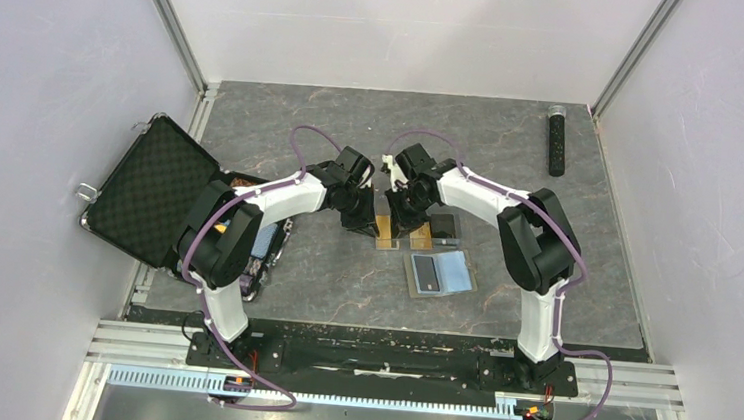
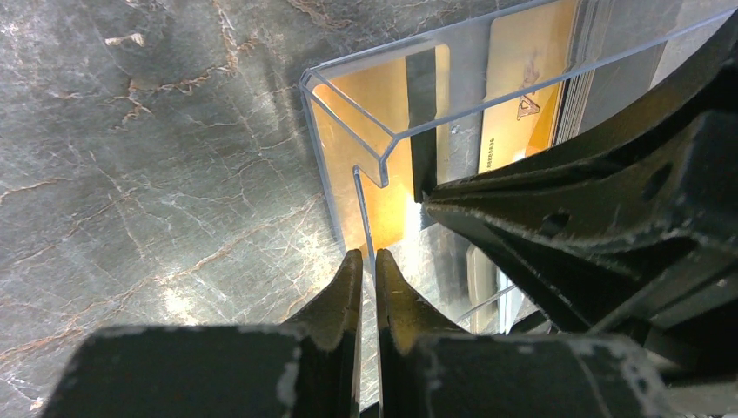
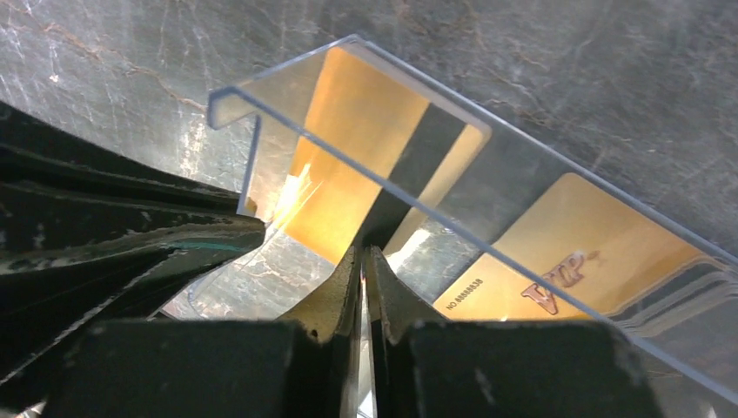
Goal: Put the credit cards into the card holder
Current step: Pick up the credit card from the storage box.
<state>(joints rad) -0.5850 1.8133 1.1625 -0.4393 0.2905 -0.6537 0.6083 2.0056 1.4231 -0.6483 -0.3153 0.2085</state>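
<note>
A small clear plastic box (image 2: 348,96) stands open on the marble table with orange-gold credit cards (image 2: 522,87) in it. My left gripper (image 2: 368,254) is shut on the box's thin clear wall. One credit card (image 3: 357,148) with a black stripe leans inside the box. My right gripper (image 3: 363,251) is shut at that card's lower edge, and its black body fills the right of the left wrist view. A stack with a VIP card (image 3: 566,252) on top lies flat beside it. From above, both grippers (image 1: 383,211) meet over the box. The card holder (image 1: 455,271) lies open just in front, light blue inside.
A big black case (image 1: 149,192) stands open at the left edge behind my left arm. A black remote-like bar (image 1: 557,139) lies at the back right. A small dark square (image 1: 444,224) sits in the right end of the box. White walls close in both sides.
</note>
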